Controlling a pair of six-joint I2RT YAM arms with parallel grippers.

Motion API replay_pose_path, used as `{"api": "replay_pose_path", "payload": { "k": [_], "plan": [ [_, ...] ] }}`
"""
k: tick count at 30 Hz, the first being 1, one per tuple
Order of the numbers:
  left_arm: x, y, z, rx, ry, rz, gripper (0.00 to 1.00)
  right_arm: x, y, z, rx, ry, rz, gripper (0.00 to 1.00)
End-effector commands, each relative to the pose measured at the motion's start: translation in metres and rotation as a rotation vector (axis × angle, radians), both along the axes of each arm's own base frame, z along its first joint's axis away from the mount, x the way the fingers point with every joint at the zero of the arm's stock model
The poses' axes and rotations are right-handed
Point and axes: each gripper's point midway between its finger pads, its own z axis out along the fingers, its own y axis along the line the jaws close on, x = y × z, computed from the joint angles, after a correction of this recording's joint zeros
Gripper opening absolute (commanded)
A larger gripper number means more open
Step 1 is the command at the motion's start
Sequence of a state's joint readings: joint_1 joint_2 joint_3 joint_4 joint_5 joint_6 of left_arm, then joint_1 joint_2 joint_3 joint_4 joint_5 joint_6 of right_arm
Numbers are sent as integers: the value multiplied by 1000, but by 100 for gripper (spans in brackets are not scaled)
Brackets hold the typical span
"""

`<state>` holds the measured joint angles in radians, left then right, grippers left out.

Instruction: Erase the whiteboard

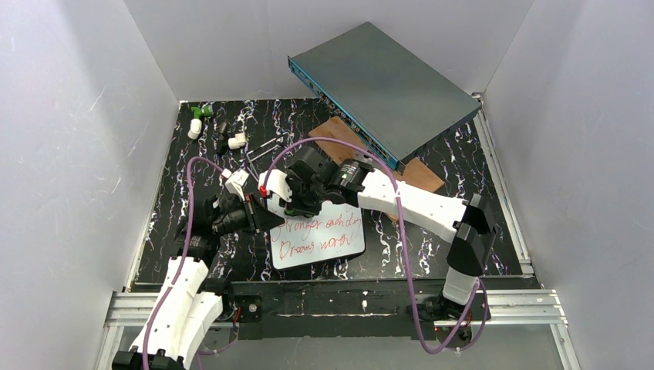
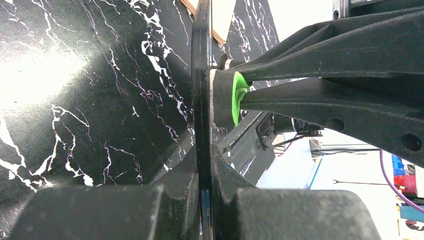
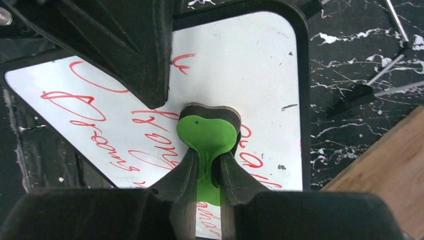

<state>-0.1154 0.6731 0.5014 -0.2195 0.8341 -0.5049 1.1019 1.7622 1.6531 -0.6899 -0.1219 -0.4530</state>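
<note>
Your left gripper (image 2: pixel 205 160) is pinching the left edge of the whiteboard (image 1: pixel 324 245), which is held up front-middle over the black table (image 1: pixel 463 154), red writing showing. Your right gripper (image 3: pixel 206 165) is squeezing a green eraser (image 3: pixel 206 131), its pad touching the board's upper left. Beyond, a grey-teal box (image 1: pixel 385 85) is resting on a wooden plank (image 1: pixel 420 173).

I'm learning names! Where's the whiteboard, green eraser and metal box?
whiteboard (image 1: pixel 318 237), top view, its white face.
green eraser (image 3: pixel 205 132), right wrist view, its green back.
metal box (image 1: pixel 385 89), top view, its flat top.
</note>
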Motion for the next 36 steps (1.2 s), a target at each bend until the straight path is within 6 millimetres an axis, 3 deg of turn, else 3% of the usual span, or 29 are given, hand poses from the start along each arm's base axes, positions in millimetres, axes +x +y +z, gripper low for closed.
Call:
{"api": "replay_pose_path", "payload": {
  "k": [1, 3, 7, 9, 13, 16, 20, 31, 36],
  "plan": [
    [3, -3, 19, 27, -138, -66, 0, 31, -1, 16, 2, -151, -77, 1],
    [4, -4, 21, 28, -140, -71, 0, 43, 6, 28, 23, -184, -118, 1],
    [8, -4, 23, 34, -145, -80, 0, 48, 21, 41, 54, -178, -123, 1],
    [9, -4, 23, 39, -151, -81, 0, 43, 21, 35, 42, -156, -105, 1],
    [9, -4, 20, 41, -165, -88, 0, 10, 12, 14, 7, -49, 28, 1],
    [9, -4, 23, 44, -182, -94, 0, -2, 2, -1, -30, -23, 76, 1],
    [8, -4, 25, 47, -201, -94, 0, 4, -2, -3, -44, -52, 60, 1],
    [3, -1, 22, 67, -211, -98, 0, 33, 16, 9, -17, -128, -31, 1],
    [4, -1, 22, 68, -210, -99, 0, 20, 12, 4, -8, -79, 7, 1]
  ]
}}
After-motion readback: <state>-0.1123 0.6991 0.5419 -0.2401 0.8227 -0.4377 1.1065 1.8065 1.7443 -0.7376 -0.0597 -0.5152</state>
